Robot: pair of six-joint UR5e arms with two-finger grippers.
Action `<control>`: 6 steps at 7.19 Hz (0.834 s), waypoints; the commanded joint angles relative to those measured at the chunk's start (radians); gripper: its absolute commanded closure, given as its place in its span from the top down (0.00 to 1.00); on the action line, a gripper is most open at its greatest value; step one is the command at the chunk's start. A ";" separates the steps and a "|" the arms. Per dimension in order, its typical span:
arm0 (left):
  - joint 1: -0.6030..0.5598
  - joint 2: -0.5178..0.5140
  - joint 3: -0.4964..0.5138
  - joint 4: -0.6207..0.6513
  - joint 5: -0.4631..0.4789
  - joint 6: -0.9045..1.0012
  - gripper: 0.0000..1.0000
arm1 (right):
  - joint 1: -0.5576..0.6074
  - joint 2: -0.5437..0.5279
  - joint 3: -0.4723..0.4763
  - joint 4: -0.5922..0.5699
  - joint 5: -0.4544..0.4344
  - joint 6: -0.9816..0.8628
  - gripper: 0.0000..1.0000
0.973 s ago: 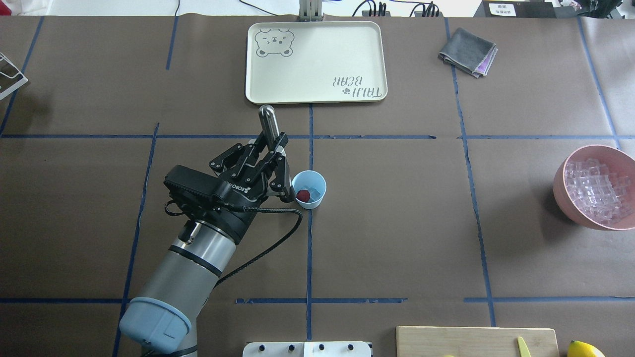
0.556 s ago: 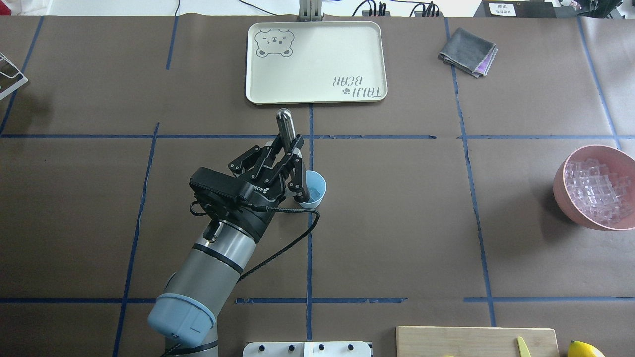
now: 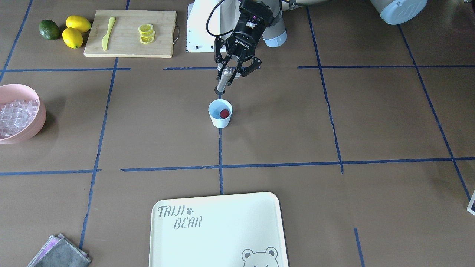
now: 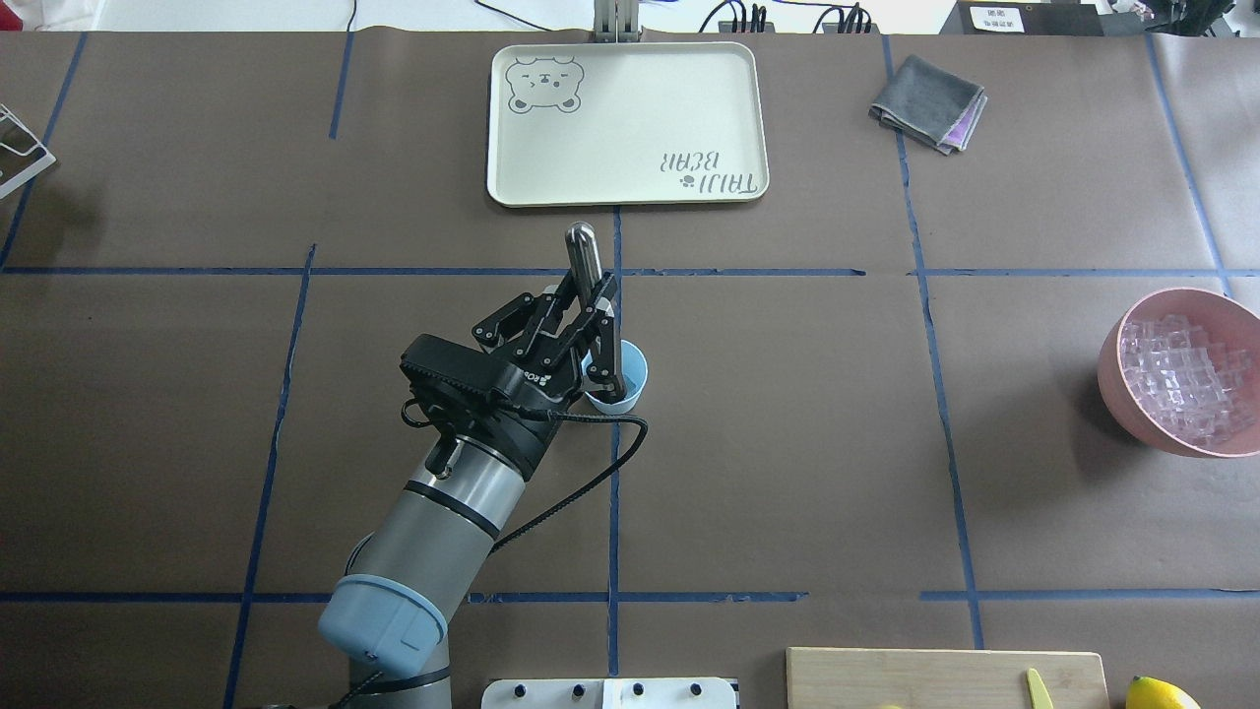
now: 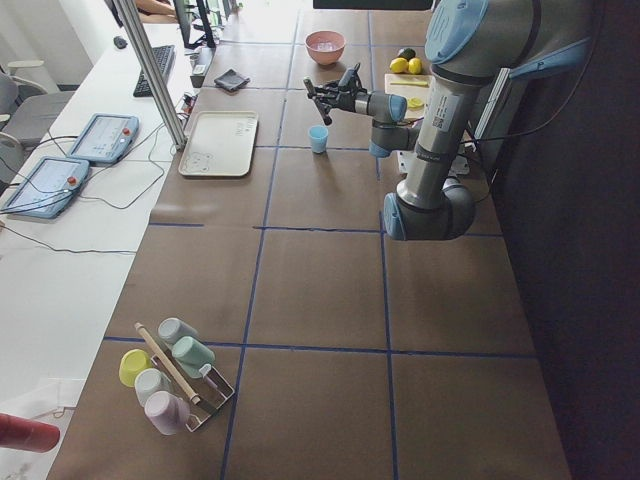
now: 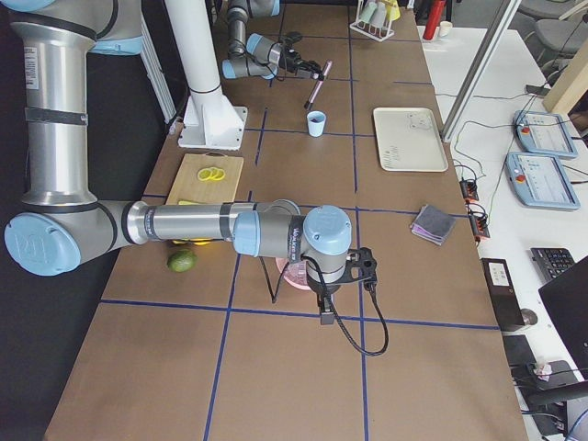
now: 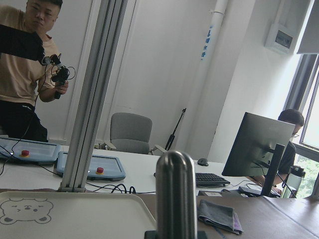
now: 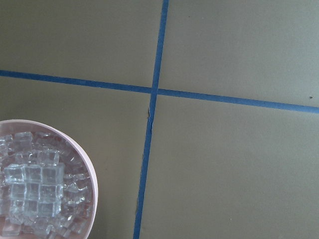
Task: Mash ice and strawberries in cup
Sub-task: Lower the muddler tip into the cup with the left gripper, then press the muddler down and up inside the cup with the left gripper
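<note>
Left gripper [image 3: 228, 72] is clamped on a silver metal cylindrical muddler [image 3: 221, 84], poised tilted just above the small light-blue plastic cup [image 3: 219, 121]. The cup holds one red strawberry [image 3: 224, 113]; I can't make out any ice in it. Mashing looks about to begin, and the next move is to lower the tip straight in. Clear ice cubes [image 3: 15, 115] fill the pink bowl [image 3: 41, 115], well apart.

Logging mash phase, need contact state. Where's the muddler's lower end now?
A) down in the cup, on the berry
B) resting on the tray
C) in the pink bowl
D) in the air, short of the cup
D: in the front-facing view the metal muddler, gripped by the left end effector, ends above the cup on the robot's side, and the strawberry inside shows uncovered.
</note>
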 commanded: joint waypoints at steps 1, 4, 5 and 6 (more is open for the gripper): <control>-0.025 -0.010 0.036 -0.003 -0.002 0.001 0.00 | 0.000 -0.001 0.000 0.000 0.001 -0.001 0.99; -0.029 -0.057 0.034 0.005 0.068 0.119 0.00 | 0.000 -0.001 -0.002 0.000 0.001 -0.002 0.99; -0.030 -0.059 0.039 0.005 0.076 0.138 0.00 | -0.002 -0.001 -0.002 0.000 -0.001 -0.002 0.99; -0.030 -0.058 0.046 0.005 0.083 0.139 0.00 | -0.002 -0.001 -0.002 0.000 -0.002 -0.002 0.99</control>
